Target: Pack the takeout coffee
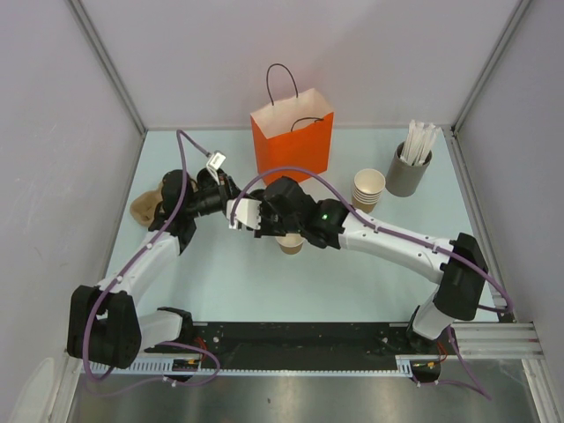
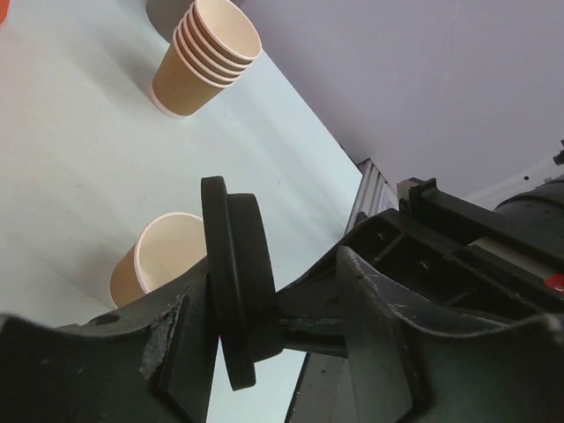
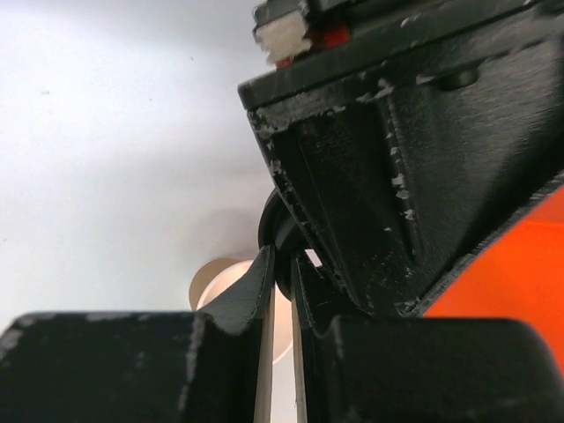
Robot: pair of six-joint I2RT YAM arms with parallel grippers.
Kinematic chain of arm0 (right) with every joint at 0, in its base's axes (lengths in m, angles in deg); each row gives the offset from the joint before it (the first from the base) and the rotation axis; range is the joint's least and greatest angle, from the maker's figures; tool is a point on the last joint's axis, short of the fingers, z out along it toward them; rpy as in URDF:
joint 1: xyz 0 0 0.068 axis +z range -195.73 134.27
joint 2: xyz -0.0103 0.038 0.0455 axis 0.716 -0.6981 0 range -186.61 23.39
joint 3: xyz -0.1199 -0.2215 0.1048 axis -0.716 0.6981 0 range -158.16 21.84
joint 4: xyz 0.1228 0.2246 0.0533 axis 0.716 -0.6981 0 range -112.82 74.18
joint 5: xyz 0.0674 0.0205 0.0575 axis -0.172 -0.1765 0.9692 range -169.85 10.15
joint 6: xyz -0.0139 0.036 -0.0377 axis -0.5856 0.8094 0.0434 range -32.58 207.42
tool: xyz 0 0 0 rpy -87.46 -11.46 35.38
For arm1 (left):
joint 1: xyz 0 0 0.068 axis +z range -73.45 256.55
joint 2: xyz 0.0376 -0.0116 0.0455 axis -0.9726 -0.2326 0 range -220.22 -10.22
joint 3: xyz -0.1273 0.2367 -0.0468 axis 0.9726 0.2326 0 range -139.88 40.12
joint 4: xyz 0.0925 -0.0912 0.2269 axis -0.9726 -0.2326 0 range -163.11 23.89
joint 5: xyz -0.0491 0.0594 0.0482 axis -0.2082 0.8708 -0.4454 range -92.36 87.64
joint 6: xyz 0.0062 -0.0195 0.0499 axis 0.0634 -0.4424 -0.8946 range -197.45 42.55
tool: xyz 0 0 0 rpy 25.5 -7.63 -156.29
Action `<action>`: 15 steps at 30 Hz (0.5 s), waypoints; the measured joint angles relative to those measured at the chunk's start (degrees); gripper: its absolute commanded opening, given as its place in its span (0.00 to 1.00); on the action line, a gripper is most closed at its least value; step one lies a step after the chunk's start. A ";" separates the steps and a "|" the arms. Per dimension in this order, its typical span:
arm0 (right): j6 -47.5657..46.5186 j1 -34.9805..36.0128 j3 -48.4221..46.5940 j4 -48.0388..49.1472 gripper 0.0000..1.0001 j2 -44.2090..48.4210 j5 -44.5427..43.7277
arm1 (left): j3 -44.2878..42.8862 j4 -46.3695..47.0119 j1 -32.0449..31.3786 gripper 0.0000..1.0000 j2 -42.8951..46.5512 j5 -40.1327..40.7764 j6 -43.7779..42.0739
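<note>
The tan paper cup (image 1: 289, 245) stands upright on the table under my right arm. It also shows in the left wrist view (image 2: 163, 256) and the right wrist view (image 3: 216, 282). The black lid (image 2: 236, 282) hangs on edge above the table, where both grippers meet. My right gripper (image 3: 284, 264) is shut on the lid's rim (image 3: 275, 231). My left gripper (image 2: 291, 291) is open around the lid: the lid lies against one finger and the other finger stands apart. In the top view the left gripper (image 1: 231, 211) and the right gripper (image 1: 263, 218) are tip to tip.
An orange paper bag (image 1: 293, 141) with handles stands open at the back centre. A stack of tan cups (image 1: 368, 188) and a grey cylinder of white sticks (image 1: 408, 167) stand at the back right. A brown crumpled thing (image 1: 144, 208) lies at the left.
</note>
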 measured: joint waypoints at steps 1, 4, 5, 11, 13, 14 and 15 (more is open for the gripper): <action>-0.07 0.00 0.00 -0.39 0.00 0.02 0.15 | 0.00 0.20 0.09 0.63 0.00 -0.24 0.09; -0.17 -0.04 0.00 -2.03 0.00 0.17 0.81 | 0.00 0.48 0.68 0.69 0.00 -1.51 0.09; -0.31 -0.07 0.00 -2.60 0.00 0.35 1.05 | 0.00 0.57 0.94 0.72 0.00 -1.95 0.09; -1.31 -0.70 0.02 -6.91 0.00 2.95 3.06 | -0.61 -0.02 2.27 0.82 0.04 -4.22 -0.28; -1.64 -1.03 0.02 -8.37 0.00 4.26 3.93 | -1.81 -1.40 2.56 0.86 0.04 -4.87 -1.25; -1.90 -1.29 0.02 -9.25 0.00 5.01 4.46 | -2.69 -2.27 2.73 0.90 0.04 -5.20 -1.95; -2.12 -1.57 0.02 -10.08 0.00 5.64 5.09 | -3.65 -3.15 2.95 0.92 0.04 -5.42 -2.80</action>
